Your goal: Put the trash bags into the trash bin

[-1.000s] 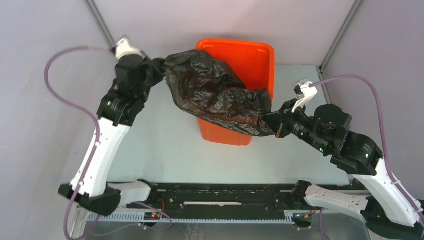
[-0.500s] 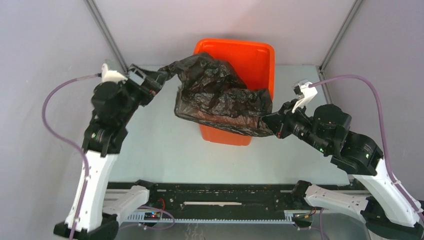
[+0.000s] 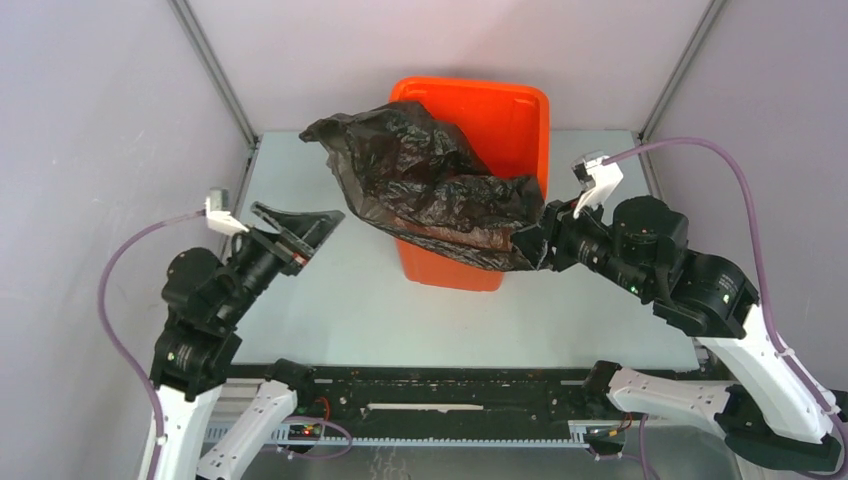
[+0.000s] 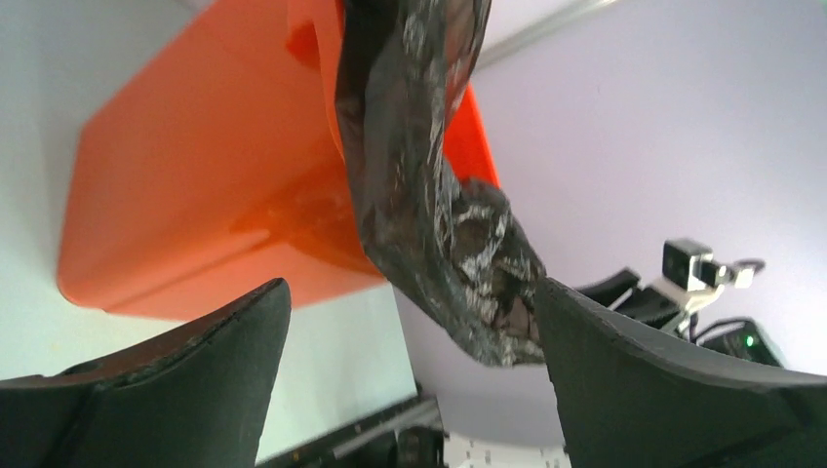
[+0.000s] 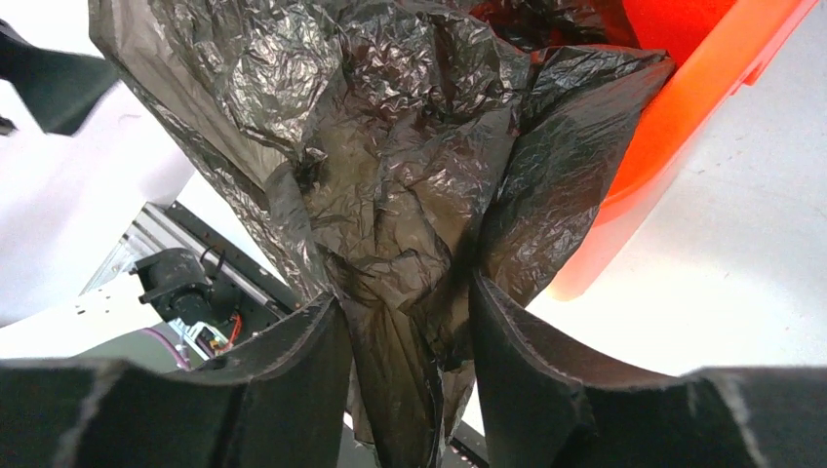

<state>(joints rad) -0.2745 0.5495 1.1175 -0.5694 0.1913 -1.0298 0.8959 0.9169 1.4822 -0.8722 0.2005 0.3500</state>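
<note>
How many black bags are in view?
1: the black bag lies draped across the orange bin, one end inside the right gripper. Others could be hidden beneath it.

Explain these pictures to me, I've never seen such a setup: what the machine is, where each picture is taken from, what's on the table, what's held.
This is a robot with two arms bolted to the near edge of a table; each ends in a two-finger gripper. One picture looks down from a fixed camera above and behind the arms; the other two come from cameras on the wrists, each showing its own fingers. On the table stands an orange bin. A black plastic bag is draped across its opening and over the near rim, not pushed inside. The left gripper is wide open, empty, clear of the bag. The right gripper has a bunch of the bag between its fingers; whether it pinches it, I cannot tell.
</note>
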